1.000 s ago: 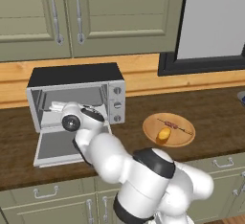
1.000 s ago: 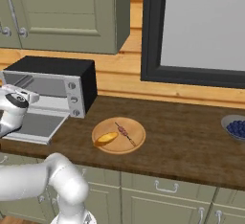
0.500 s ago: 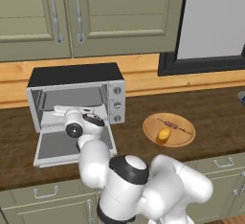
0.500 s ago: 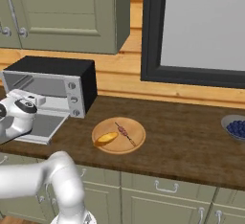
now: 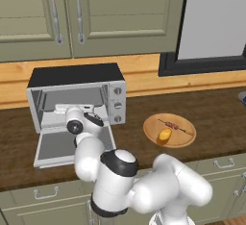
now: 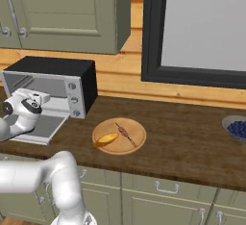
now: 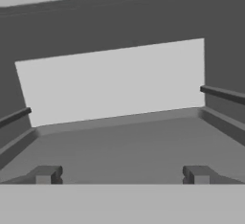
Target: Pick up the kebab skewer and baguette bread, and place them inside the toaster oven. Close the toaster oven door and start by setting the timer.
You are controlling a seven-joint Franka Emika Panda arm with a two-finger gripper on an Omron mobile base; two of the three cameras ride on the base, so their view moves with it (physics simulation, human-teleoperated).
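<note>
Reaching into the toaster oven (image 5: pixel 77 92), the hand (image 7: pixel 119 174) has its fingers spread as wide as they go and nothing between them, just the grey oven floor ahead. Toaster oven door (image 5: pixel 57 144) is dropped flat open on the worktop (image 6: pixel 192 132). Kebab skewer (image 6: pixel 126 133) and baguette bread (image 6: pixel 107 138) lie side by side on the round wooden plate (image 6: pixel 137 142), right of the oven.
</note>
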